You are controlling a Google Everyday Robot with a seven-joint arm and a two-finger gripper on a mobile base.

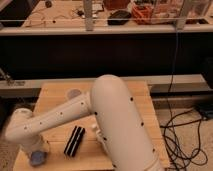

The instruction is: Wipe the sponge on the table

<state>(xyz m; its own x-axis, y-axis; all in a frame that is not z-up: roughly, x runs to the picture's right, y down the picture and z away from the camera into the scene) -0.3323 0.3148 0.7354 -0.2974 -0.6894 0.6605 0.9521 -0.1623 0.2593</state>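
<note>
The small blue-grey sponge [35, 159] rests on the light-wood table [125, 95] at its front left corner. My gripper [38, 151] comes straight down onto it from the white arm's wrist and is shut on the sponge, pressing it to the wood. The big white arm sweeps from the bottom centre out to the left and hides much of the tabletop.
A black ridged block [74, 141] lies just right of the sponge. A small pale round object [74, 93] sits near the table's far left edge. Black cables [182, 135] trail on the floor to the right. A cluttered workbench [115, 15] runs behind.
</note>
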